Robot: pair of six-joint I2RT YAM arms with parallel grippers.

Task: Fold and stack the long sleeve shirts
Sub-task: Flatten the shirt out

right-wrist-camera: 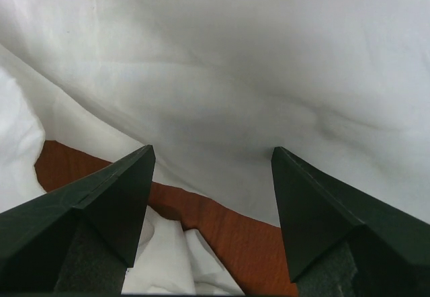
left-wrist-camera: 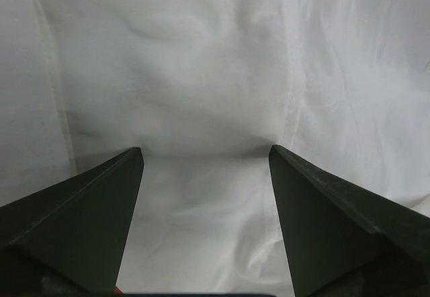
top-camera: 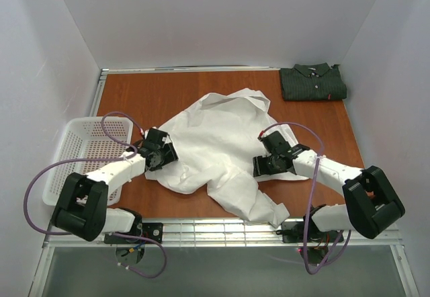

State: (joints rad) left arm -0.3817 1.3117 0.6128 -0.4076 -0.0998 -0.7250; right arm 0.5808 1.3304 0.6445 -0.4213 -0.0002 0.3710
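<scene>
Two shirts are on the wooden table (top-camera: 148,95). The white shirt (top-camera: 215,142) lies unfolded and rumpled in the middle, spread from near the far half of the table down to the near edge, where one strip of it trails toward the metal rail. The dark green shirt (top-camera: 313,82) is folded into a neat rectangle in the far right corner, collar toward the back wall, well apart from the white one. One white plastic mesh basket (top-camera: 74,152) stands at the left edge of the table.

Two arms reach in, one from each side of the white shirt. The left gripper (left-wrist-camera: 205,150) is at the shirt's left edge; its two dark fingers (left-wrist-camera: 101,209) stand wide apart, with smooth white cloth filling the view between and beyond them, and nothing clamped. The right gripper (right-wrist-camera: 211,149) is at the shirt's right edge, also with two fingers (right-wrist-camera: 322,209) spread wide. Between them a hem of white cloth crosses over bare red-brown table, and a second bunch of white fabric lies low at the left. Neither gripper holds the cloth.
</scene>
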